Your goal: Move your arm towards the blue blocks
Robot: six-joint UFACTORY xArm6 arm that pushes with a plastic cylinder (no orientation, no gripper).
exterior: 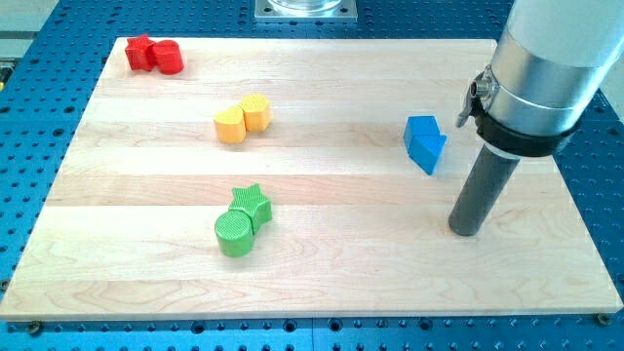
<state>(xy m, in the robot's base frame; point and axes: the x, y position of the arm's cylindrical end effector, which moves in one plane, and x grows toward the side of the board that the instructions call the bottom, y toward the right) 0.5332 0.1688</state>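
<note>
Toward the view's right side of a pale wooden board (322, 283), my tip (465, 232) rests on the wood at the lower end of a straight dark rod, which hangs from a wide silver arm housing (546, 68) entering from the view's top right corner. It has no jaws to open or close, and it is pressing against nothing; bare wood surrounds it. Just up and to the view's left of my tip sit the blue blocks (425, 142), near but not touching it. They look like two angular pieces pressed together, though the seam between them is hard to make out, so the exact shapes are uncertain. Judging by this closeness, the approach seems nearly complete: only a short slide up and leftward remains to bring my tip alongside them. Farther away, in the left half of the board, lie three other pairs: a green star (253, 202) touching a green cylinder (234, 235) toward the view's bottom, two yellow blocks (242, 119) side by side near the middle, and two red blocks (154, 55) at the top left corner.
</note>
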